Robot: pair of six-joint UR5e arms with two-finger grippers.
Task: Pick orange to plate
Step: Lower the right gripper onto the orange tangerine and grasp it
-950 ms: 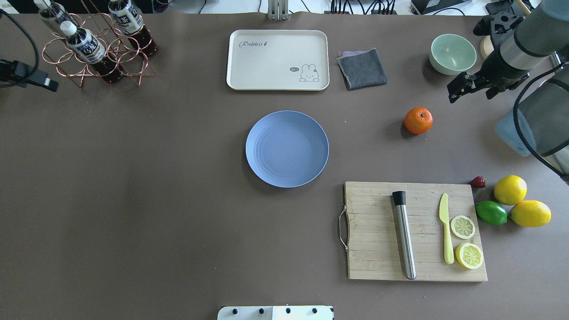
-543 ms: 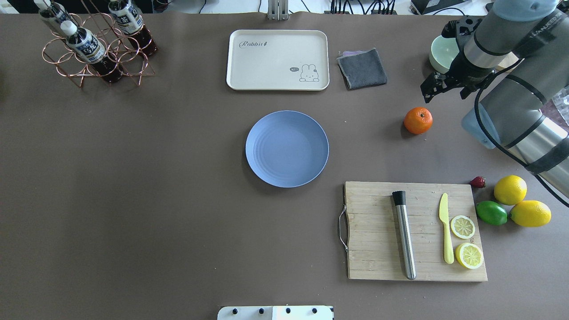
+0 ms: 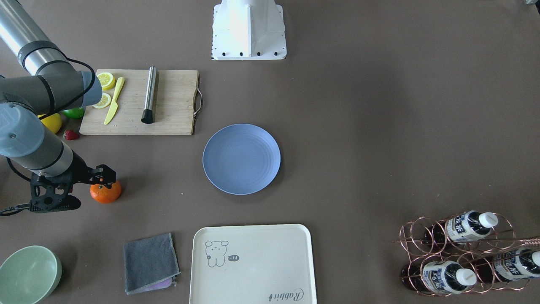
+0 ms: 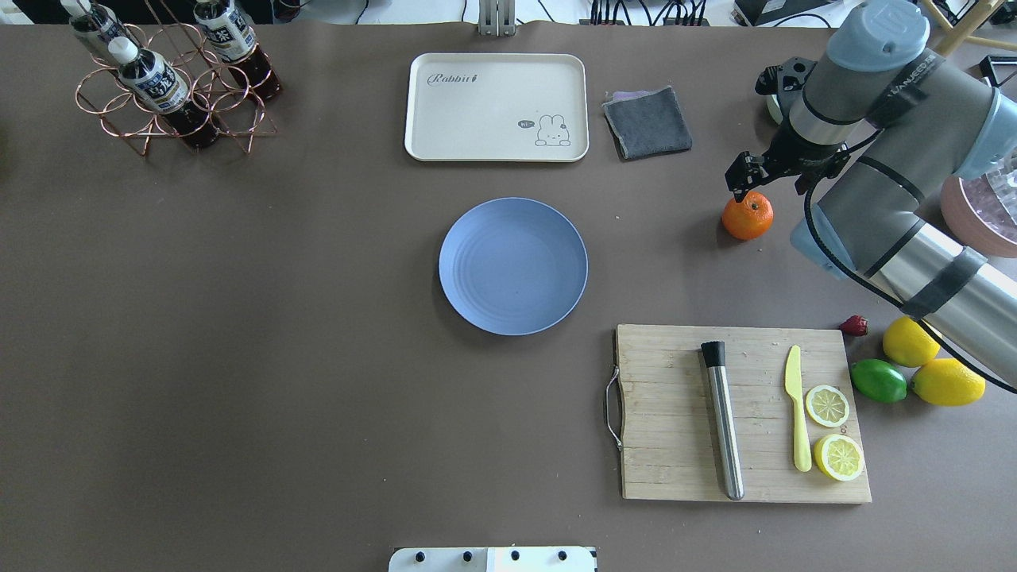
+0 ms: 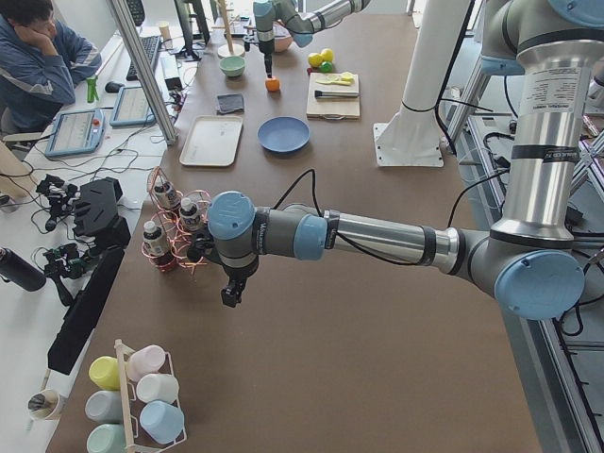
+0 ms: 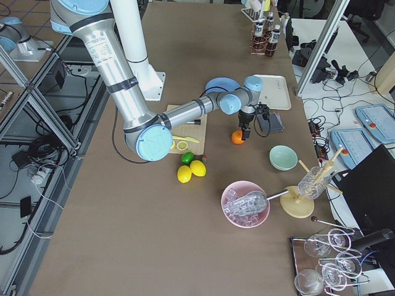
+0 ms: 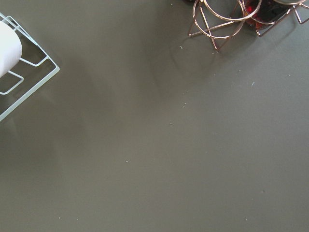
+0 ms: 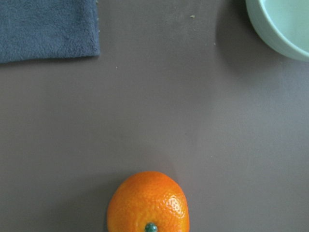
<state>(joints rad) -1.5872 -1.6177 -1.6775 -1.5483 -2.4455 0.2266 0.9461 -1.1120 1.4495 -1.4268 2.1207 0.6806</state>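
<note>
Nearest us lies the cutting board [image 4: 675, 413], then the plate [image 4: 512, 266]; well right of it the orange [image 4: 747, 216] sits on the table [image 4: 318, 357], our right gripper [image 4: 743, 184] just above. Its finger gap is wide open; that of our left gripper [image 5: 229, 294], we cannot tell.

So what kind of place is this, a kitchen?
Likely a robotics lab, not a kitchen: a person sits by control tablets, aluminium frame posts flank the table, and props like the cutting board are staged on it.

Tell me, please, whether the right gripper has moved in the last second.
Yes. Overhead, the right gripper has moved left, toward the folded grey cloth, and now hangs over the far edge of the small round orange.
</note>
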